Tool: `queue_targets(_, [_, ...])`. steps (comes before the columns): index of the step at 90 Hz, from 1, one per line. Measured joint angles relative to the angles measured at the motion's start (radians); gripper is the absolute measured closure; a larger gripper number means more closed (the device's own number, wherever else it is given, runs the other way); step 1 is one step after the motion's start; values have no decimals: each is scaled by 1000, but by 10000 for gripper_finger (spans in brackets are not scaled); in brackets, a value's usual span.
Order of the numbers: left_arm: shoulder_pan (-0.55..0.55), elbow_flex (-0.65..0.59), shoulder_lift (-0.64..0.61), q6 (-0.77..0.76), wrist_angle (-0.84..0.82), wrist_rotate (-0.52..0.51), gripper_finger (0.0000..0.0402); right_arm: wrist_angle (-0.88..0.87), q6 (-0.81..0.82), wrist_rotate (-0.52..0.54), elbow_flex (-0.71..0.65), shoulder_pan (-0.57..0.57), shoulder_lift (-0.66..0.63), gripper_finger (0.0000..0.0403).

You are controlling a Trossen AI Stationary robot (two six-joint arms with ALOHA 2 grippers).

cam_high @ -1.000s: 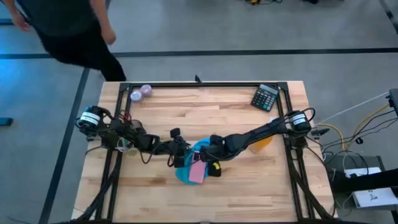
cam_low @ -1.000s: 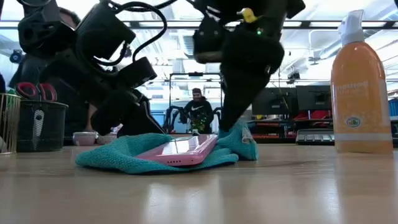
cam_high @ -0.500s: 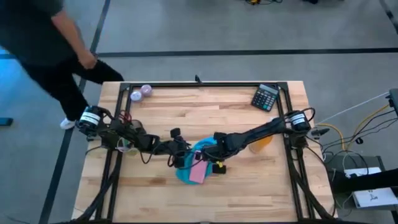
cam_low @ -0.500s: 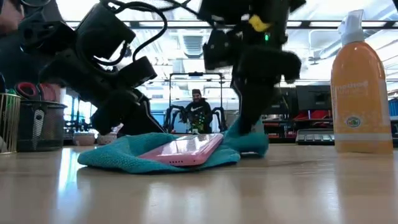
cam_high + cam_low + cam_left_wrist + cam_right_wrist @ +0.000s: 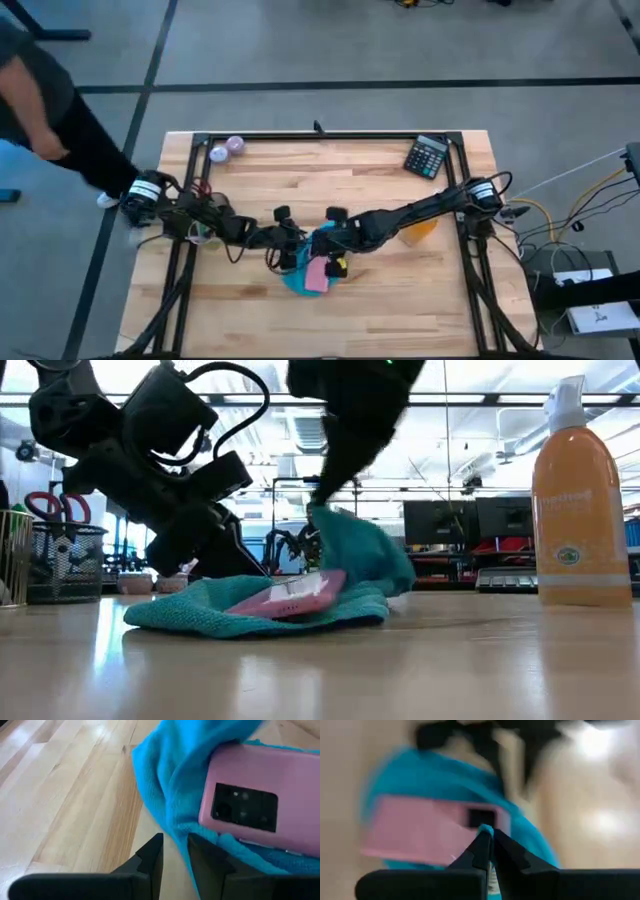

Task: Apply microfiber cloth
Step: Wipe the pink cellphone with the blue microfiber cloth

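The teal microfiber cloth (image 5: pixel 298 282) lies near the table's middle. A pink phone (image 5: pixel 316 273) rests on it, its camera side up (image 5: pixel 245 807). My right gripper (image 5: pixel 318 508) is shut on a part of the cloth held up above the phone (image 5: pixel 290 596). My left gripper (image 5: pixel 175 851) is low at the cloth's left edge, with only a narrow gap between its fingers. In the high view, the left gripper (image 5: pixel 290 255) and the right gripper (image 5: pixel 326 240) stand close together over the cloth. My left gripper has the cloth's edge (image 5: pixel 172 832) running in between its fingertips, which come in low from the table's left. That edge lies on the table. One layer or several, I cannot tell. My right gripper pinches a bit of the cloth (image 5: pixel 485 828) at its fingertips, coming from above. The held part (image 5: pixel 360 550) is lifted and hangs over the phone's right end. The rest of the cloth lies on the table.
An orange spray bottle (image 5: pixel 580 500) stands to the right of the cloth. A calculator (image 5: pixel 428 157) lies at the far right and two small round things (image 5: pixel 227 148) at the far left. A mesh holder with scissors (image 5: pixel 60 550) stands on the left. A person (image 5: pixel 50 120) walks past the table's left side.
My right gripper has shut on the cloth's right-hand part. It has then risen and gone toward the table's left. That part of the cloth is lifted off the table and drawn over the phone's end, while the rest has stayed flat. The person has walked leftward.
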Motion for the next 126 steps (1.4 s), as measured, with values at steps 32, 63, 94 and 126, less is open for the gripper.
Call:
queue_targets(32, [0, 0, 0, 0, -8, 0, 327, 214, -24, -91, -4, 8, 189, 403])
queue_targets(63, [0, 0, 0, 0, -22, 1, 327, 294, -100, 1, -2, -12, 282, 403])
queue_targets(94, [-2, 0, -3, -10, -105, 1, 327, 365, -110, 82, -131, -50, 208, 403])
queue_targets(126, [-2, 0, -4, -11, -96, 2, 327, 674, -52, 181, -411, -45, 15, 403])
